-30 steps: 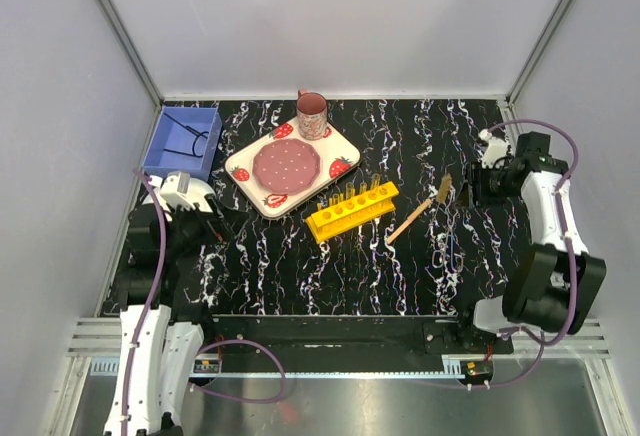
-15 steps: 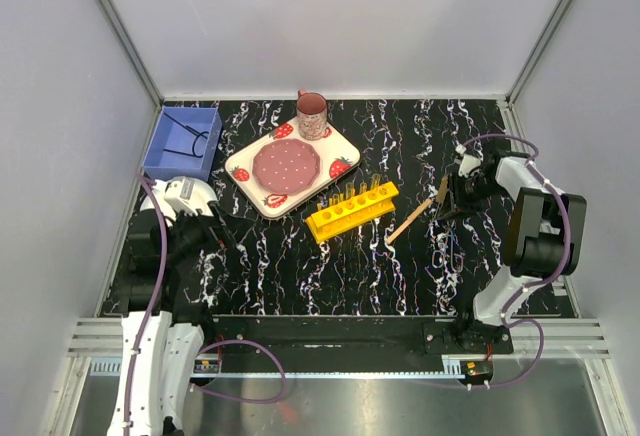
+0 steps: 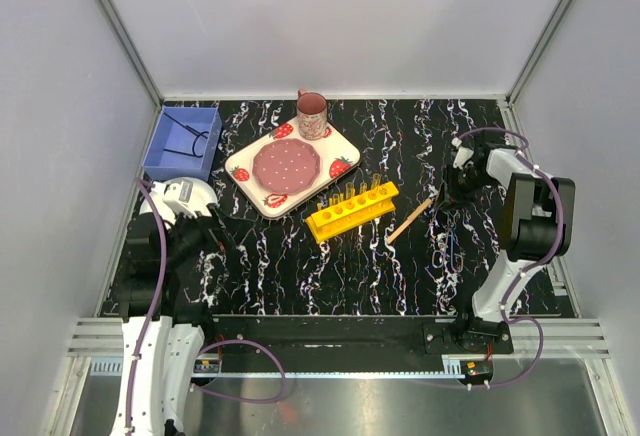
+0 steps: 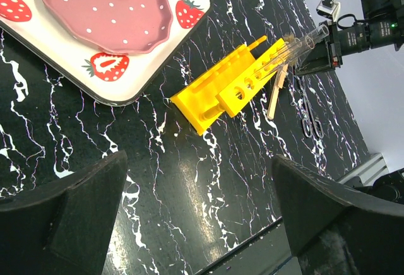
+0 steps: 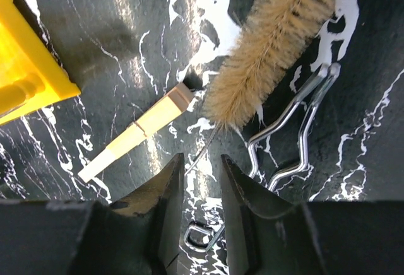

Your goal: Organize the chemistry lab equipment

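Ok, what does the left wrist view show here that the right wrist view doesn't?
Only the left wrist view shows the strawberry plate, the tubes standing in the rack, and the right arm seen from outside. Only the right wrist view shows the brush head, close up. Both show the yellow rack (just a corner of it in the right wrist view), the wooden stick and the metal tool lying beside it.

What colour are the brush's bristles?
The bristles are pale tan, clearest in the right wrist view.
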